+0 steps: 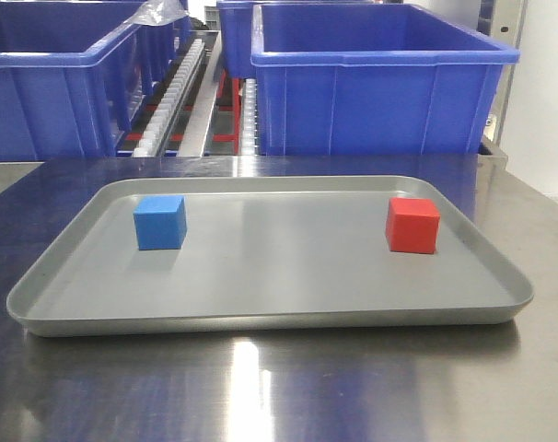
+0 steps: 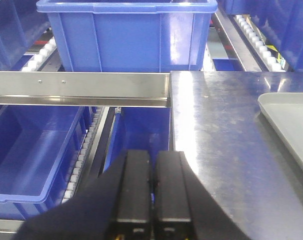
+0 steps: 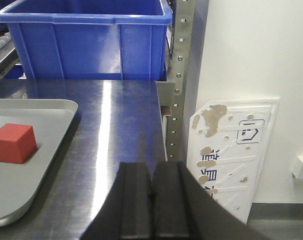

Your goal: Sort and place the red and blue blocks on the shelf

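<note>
On tray: blue block sitting near left edge, red block near right edge. Both looking light, stiff, matte; pinching opposite flat faces seeming best. Jaws of left gripper slightly apart, right gripper nearly shut, empty.

Grey tray on steel tabletop; blue crates behind; worn white panel against wall.

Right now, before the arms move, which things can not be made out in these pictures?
- Front view: blue crates hide most of the shelf.
- Left wrist view: the tray is cut by the right edge; no block shows.
- Right wrist view: the left edge cuts the tray; only the red block shows.
</note>
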Robot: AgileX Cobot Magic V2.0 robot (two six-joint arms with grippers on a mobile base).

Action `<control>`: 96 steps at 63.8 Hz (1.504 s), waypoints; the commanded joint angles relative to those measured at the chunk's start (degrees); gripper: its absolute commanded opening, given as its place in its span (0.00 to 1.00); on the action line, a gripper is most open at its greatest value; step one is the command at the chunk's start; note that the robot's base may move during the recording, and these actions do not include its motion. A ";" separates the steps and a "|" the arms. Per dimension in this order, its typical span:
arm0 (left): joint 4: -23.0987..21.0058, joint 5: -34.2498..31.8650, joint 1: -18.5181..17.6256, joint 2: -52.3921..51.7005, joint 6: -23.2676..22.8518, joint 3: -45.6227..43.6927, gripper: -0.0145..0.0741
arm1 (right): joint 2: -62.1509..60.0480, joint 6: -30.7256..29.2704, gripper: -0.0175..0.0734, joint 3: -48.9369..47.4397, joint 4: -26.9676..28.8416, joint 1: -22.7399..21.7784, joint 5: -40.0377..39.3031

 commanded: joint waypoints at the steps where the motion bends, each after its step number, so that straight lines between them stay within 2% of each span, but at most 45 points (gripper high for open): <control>1: -0.18 -4.50 0.08 -0.92 -0.54 1.73 0.30 | -0.98 -0.03 0.25 -0.02 -0.12 -0.47 -5.18; 96: -0.18 -4.50 0.08 -0.92 -0.54 1.73 0.30 | -0.98 -0.03 0.25 -0.02 -0.05 -0.48 -10.73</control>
